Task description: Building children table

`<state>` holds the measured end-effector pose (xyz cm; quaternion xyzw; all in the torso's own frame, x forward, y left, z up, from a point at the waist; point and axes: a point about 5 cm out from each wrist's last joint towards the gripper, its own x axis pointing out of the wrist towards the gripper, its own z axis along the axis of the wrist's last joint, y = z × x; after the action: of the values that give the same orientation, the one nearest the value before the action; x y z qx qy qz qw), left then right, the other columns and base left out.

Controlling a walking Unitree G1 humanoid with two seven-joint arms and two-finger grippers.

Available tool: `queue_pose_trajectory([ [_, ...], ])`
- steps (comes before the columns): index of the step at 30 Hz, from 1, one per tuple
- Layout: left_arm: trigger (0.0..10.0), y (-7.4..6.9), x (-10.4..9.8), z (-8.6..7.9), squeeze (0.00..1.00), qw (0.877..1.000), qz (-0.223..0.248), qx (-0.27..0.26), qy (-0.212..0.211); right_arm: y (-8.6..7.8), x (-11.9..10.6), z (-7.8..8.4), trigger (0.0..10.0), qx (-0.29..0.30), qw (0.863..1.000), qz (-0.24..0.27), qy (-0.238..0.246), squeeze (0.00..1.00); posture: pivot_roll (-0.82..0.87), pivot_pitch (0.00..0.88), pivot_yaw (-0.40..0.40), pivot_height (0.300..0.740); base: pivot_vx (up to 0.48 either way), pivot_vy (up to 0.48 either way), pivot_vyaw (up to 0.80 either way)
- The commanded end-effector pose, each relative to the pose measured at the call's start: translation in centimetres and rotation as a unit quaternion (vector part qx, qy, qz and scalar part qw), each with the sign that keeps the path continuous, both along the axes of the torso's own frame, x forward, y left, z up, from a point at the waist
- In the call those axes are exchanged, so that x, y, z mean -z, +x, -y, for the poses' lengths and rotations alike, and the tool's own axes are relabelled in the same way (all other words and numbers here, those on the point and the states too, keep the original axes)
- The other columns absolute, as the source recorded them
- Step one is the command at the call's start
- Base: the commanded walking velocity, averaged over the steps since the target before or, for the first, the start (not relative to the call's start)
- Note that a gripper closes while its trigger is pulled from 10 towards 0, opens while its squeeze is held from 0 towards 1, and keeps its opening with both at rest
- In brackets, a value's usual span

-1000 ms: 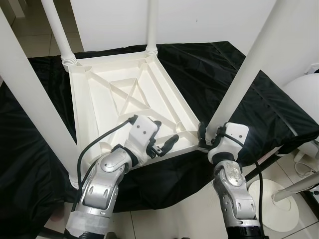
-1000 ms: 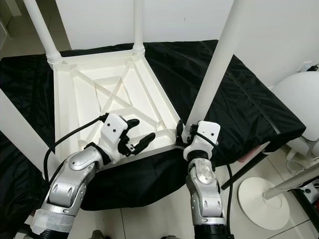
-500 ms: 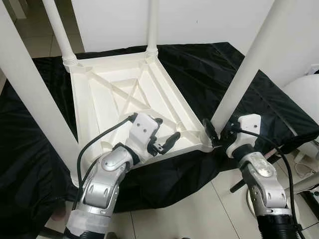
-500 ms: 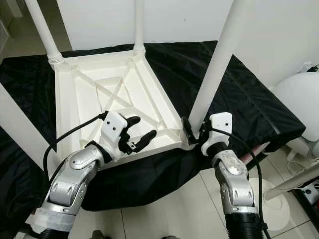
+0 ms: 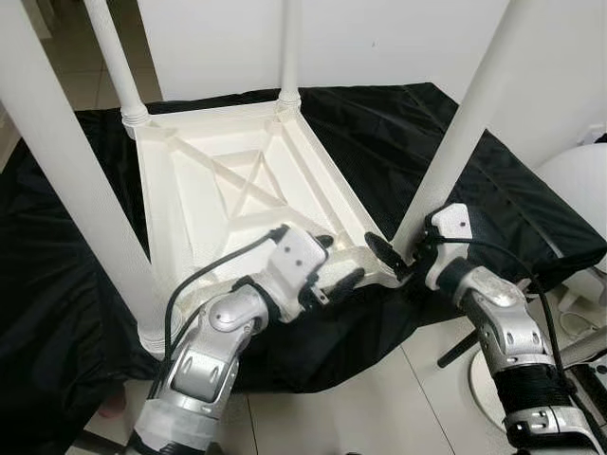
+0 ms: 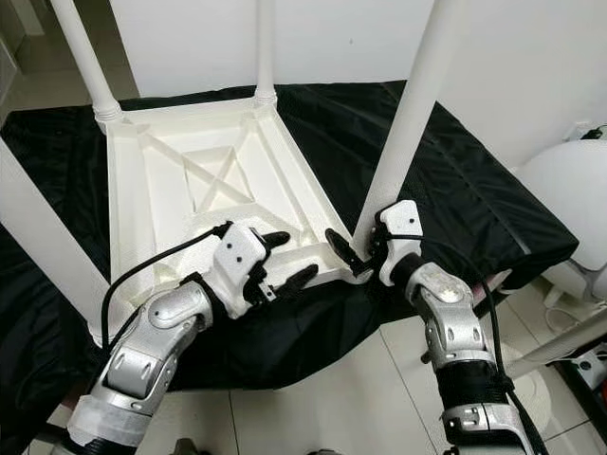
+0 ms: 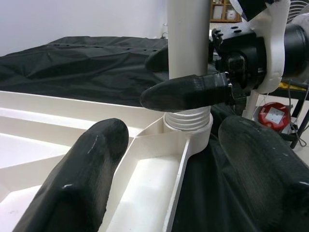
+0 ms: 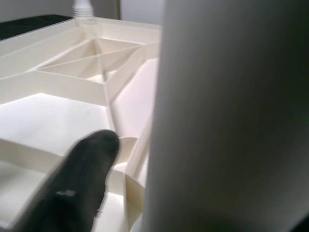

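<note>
A white children's table point(image 5: 228, 190) lies upside down on a black cloth, its legs pointing up. My right gripper point(image 5: 403, 256) is at the base of the near right leg point(image 5: 465, 133), open around it. One finger point(image 7: 188, 92) lies across the leg just above its threaded collar point(image 7: 187, 121); the other is hidden behind the leg. In the right wrist view the leg point(image 8: 227, 116) looms close and blurred. My left gripper point(image 5: 338, 263) is open over the table's front rim, a short way left of that corner, with nothing held.
The black cloth point(image 5: 493, 180) covers a low platform. Three more legs stand at the near left point(image 5: 76, 180) and the far corners point(image 5: 114, 57) point(image 5: 289, 47). A white rounded appliance point(image 6: 569, 190) and a stand pole are on the tiled floor point(image 5: 379, 408) at right.
My right arm swung out to the right and its wrist turned around the leg's base. My left gripper slid right along the front rim toward that corner.
</note>
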<state>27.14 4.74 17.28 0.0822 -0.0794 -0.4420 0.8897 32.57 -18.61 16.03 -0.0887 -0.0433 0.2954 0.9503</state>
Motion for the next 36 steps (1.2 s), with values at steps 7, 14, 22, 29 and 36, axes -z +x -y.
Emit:
queue_pose_trajectory([
  [7,10.0,0.4,0.0,0.0,0.00,1.000,0.008,-0.016,0.000,0.1,1.8,0.7,0.0,-0.023,0.999,-0.038,-0.021,0.00,-0.05,0.028,-0.048,0.740,0.000,0.000,0.00],
  [14,10.0,0.5,0.0,-0.2,0.00,1.000,0.008,-0.024,-0.002,-0.6,2.7,0.9,10.0,-0.019,0.999,-0.048,-0.014,0.00,-0.05,0.028,-0.049,0.740,0.000,0.000,0.00],
  [22,10.0,0.6,0.1,-0.4,0.00,0.999,0.010,-0.031,0.001,-0.8,2.8,0.6,10.0,0.072,0.996,-0.043,0.018,0.00,-0.05,0.024,-0.048,0.740,0.000,0.000,0.00],
  [29,10.0,0.8,0.1,-0.7,0.00,0.999,0.011,-0.039,0.004,-1.4,3.2,-0.2,10.0,0.196,0.976,-0.063,0.078,0.00,-0.05,0.026,-0.046,0.740,0.000,0.000,0.00],
  [36,10.0,0.8,0.2,-1.0,0.00,0.999,0.011,-0.044,0.007,-2.6,4.0,-2.3,10.0,0.335,0.931,-0.062,0.133,0.00,-0.04,0.028,-0.042,0.740,0.000,0.000,0.00],
])
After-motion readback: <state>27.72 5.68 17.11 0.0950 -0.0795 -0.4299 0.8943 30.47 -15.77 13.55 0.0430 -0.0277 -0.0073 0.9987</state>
